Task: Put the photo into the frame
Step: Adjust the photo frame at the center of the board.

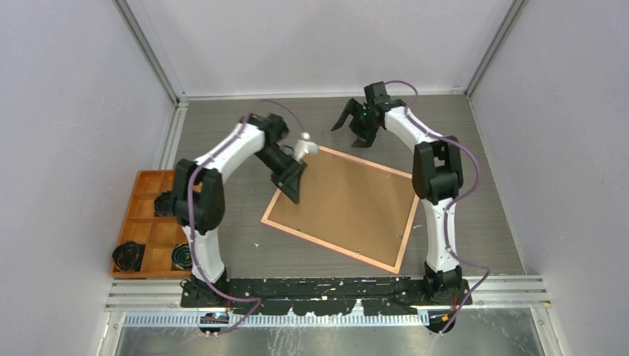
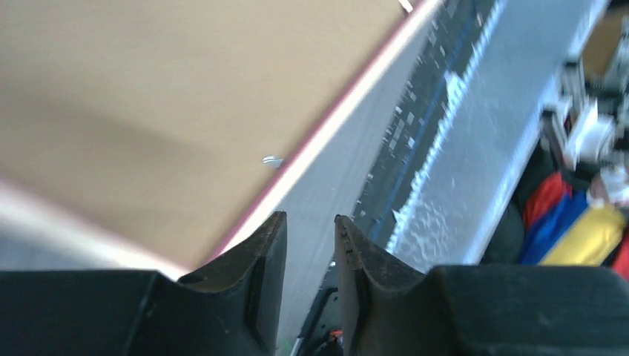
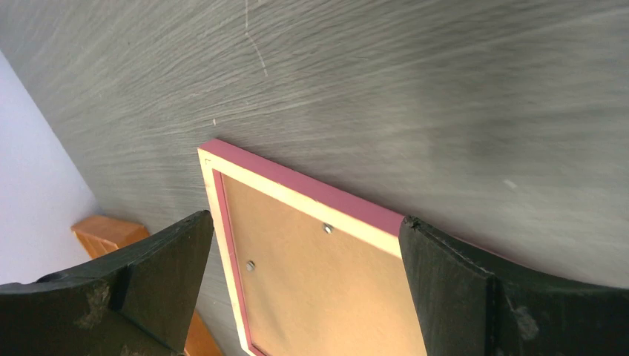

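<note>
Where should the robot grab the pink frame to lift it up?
Probably the thin border of the frame, near the corner that the open right claw faces. The frame lies flat, back up, with the brown backing board filling its middle, so only the rim gives the claw anything to pinch. Come in from outside, low along the table.

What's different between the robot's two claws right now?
The left gripper has its jaws only narrowly apart, while the right gripper gapes wide. The left gripper sits close over a side edge of the frame, while the right gripper hovers by its far corner. Both are black, two-fingered and hold nothing.
</note>
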